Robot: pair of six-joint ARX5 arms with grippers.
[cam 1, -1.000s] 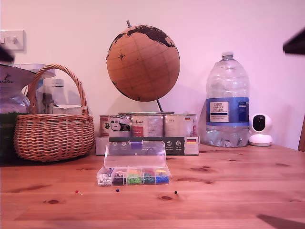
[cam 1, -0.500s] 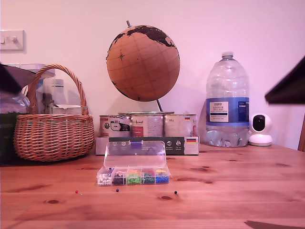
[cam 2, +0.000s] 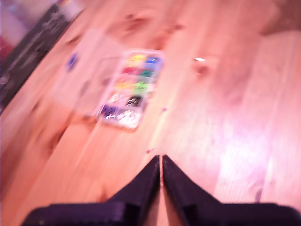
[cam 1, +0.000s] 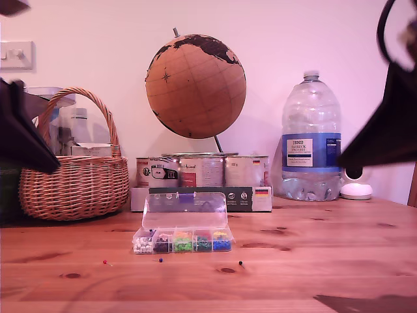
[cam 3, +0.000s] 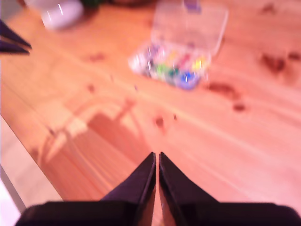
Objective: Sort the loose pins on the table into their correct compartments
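1. Right under my wrist cameras, my first pincer (cam 2: pixel 161 160) has its dark jaws pressed together with only a thin slit between them and nothing held. My second pincer (cam 3: pixel 157 155) is the same. Both hang clear above the orange-brown pine worktop (cam 1: pixel 313 274).
2. Near the worktop's front in the exterior view, the loose pins lie in a rough row, well apart: a tiny red ball-headed pin (cam 1: pixel 104 261) toward that view's left, a dark blue pin (cam 1: pixel 160 259) in the middle, and a blackish pin (cam 1: pixel 240 263) toward that view's right.
3. Just behind the pins stands the clear plastic compartment box (cam 1: pixel 183 241). Its cells show white, black, green, blue and yellow heads, and its clear hinged lid (cam 1: pixel 185 210) is tipped up at the back. Both wrist views show the box only as a blur.
4. Behind the box sits a dark cardboard tray of tins (cam 1: pixel 202 199), with a woven wicker basket (cam 1: pixel 73 186) toward the exterior view's left.
5. Farther back are a brown cork globe (cam 1: pixel 195 86), a large clear water bottle (cam 1: pixel 311 140) and a small white camera (cam 1: pixel 356 191).
6. Dark arm shapes cut into both side edges of the exterior view; my left arm is at the left edge, my right arm at the right.
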